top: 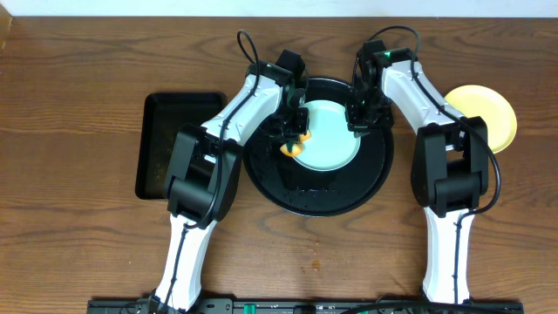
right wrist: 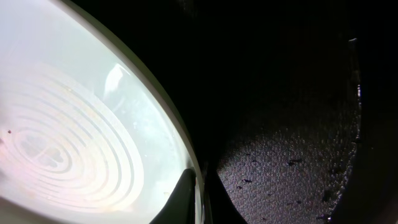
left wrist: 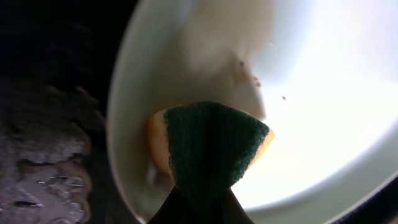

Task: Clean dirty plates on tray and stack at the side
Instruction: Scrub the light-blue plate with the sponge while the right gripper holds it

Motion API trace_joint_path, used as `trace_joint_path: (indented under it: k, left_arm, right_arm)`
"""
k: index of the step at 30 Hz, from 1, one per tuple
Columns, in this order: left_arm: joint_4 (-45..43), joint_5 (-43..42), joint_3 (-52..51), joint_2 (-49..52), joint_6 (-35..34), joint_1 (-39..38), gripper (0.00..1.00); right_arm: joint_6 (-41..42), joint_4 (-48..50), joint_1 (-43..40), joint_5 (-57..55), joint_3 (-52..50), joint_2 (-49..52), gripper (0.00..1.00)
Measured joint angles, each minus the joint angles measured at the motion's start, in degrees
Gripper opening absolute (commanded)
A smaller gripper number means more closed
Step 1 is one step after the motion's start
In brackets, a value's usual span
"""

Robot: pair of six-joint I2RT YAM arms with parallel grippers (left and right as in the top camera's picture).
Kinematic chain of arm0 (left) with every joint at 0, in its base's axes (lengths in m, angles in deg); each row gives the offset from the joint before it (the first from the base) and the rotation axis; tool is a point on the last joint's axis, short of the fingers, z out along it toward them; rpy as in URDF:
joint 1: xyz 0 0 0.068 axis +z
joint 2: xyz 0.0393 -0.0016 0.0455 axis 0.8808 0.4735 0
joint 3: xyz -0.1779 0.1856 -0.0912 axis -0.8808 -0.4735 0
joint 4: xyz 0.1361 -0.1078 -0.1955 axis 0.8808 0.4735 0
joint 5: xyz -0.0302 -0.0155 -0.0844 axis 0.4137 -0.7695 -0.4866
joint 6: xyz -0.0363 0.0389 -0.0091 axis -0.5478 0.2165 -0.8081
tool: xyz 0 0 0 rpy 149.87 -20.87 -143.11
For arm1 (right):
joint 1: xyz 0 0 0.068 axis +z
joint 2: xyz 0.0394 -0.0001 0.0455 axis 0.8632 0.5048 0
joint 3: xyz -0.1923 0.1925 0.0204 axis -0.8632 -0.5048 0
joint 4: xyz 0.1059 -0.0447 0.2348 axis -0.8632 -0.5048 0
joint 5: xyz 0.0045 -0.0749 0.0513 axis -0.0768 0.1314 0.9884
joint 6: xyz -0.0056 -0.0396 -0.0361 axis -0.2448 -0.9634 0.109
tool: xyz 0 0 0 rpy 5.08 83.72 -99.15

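Sponge (left wrist: 211,149) on mint plate (top: 336,144), plate lying centred in round black tray (top: 292,190).
Left gripper (top: 295,139) pinches the sponge, green face up, at the plate's 9 o'clock edge; brown specks (left wrist: 255,81) just beside it. Right gripper (top: 363,118) at the plate's 2 o'clock rim: one finger (right wrist: 185,194) shows on the rim, the other is lost in dark, so grip cannot be told. Yellow plate (top: 482,116) on bare table (top: 78,87) at the tray's 3 o'clock; rectangular tray (top: 166,148) at 9 o'clock.
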Motion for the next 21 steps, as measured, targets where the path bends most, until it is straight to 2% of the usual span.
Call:
trace_joint_path:
  k: [13, 21]
  left_arm:
    - [-1.25, -4.70, -2.38, -0.24, -2.12, 0.33, 0.08]
    - [-2.25, -12.90, -3.58, -0.35, -3.43, 0.44, 0.08]
  right_arm:
    - [0.00, -0.02, 0.00, 0.00, 0.00, 0.00, 0.01]
    - [-0.02, 0.00, 0.00, 0.00, 0.00, 0.00, 0.01]
